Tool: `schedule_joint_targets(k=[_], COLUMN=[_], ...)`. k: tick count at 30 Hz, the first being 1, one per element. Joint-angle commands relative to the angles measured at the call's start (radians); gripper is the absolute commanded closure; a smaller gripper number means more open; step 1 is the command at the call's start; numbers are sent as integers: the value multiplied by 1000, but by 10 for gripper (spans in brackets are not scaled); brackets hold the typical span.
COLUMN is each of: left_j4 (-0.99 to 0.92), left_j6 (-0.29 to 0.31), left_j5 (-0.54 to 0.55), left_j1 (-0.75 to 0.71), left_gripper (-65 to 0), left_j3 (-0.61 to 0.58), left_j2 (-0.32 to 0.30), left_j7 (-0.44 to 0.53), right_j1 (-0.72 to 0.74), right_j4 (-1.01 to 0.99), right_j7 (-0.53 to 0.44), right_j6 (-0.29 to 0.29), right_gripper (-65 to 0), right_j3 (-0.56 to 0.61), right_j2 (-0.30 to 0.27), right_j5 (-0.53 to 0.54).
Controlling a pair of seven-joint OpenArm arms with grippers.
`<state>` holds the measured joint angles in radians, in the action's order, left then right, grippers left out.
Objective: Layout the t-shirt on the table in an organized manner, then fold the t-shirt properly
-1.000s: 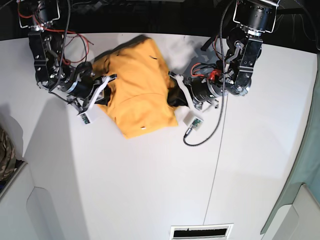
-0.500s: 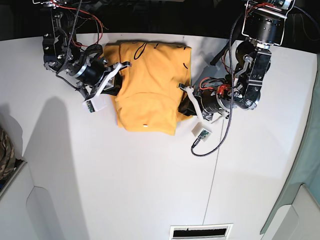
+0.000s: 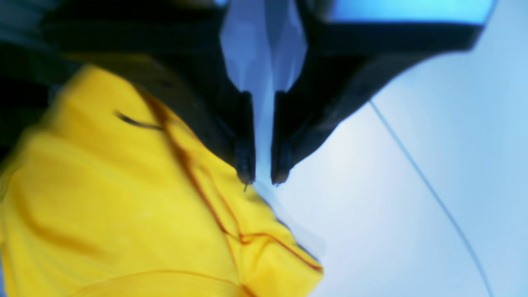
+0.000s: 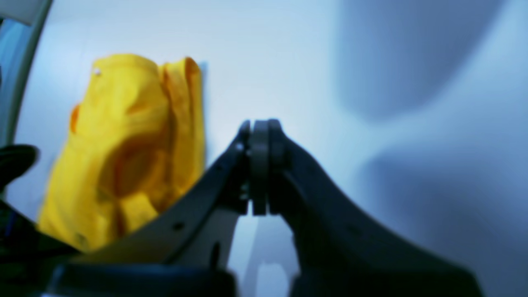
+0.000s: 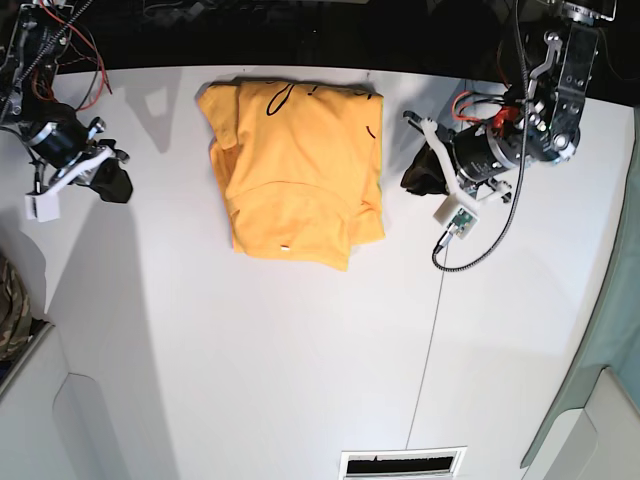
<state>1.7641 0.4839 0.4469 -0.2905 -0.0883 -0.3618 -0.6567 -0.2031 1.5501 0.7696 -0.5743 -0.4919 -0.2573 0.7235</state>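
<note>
The orange-yellow t-shirt (image 5: pixel 295 170) lies folded into a compact, roughly rectangular stack at the back middle of the white table (image 5: pixel 250 360). My left gripper (image 5: pixel 418 172) hovers just right of the shirt's right edge. In the left wrist view its fingertips (image 3: pixel 246 175) stand a narrow gap apart with nothing between them, beside the shirt (image 3: pixel 123 206). My right gripper (image 5: pixel 108 184) is well to the left of the shirt. In the right wrist view it (image 4: pixel 260 165) is shut and empty, with the shirt (image 4: pixel 123 144) lying beyond it.
A camouflage cloth (image 5: pixel 8 310) lies at the left edge. The table's dark seam (image 5: pixel 430 350) runs from front to back on the right. A black cable (image 5: pixel 470 255) hangs from the left arm. A vent slot (image 5: pixel 400 463) sits at the front edge.
Both grippers have let go of the shirt and pulled away sideways, the right arm far to the left. The shirt now lies flat and folded.
</note>
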Motion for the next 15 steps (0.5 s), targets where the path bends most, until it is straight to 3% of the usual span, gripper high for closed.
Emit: schedule_joint_targets(k=[1, 10, 15], left_j4=[34, 193, 134], left_j6=[5, 6, 6], left_j5=[6, 0, -124], left_j1=[-55, -449, -572], left_gripper=[-100, -100, -99], left_j3=[12, 76, 76], left_j2=[-11, -11, 31], left_j7=[2, 39, 117], right_j1=[-41, -375, -491], right_j4=[31, 127, 126], right_j7=[-6, -10, -18], right_j6=[-10, -10, -17], right_gripper=[0, 0, 0], right_j3=[-11, -10, -4], right_j2=[-25, -48, -48], right_j5=[21, 47, 40])
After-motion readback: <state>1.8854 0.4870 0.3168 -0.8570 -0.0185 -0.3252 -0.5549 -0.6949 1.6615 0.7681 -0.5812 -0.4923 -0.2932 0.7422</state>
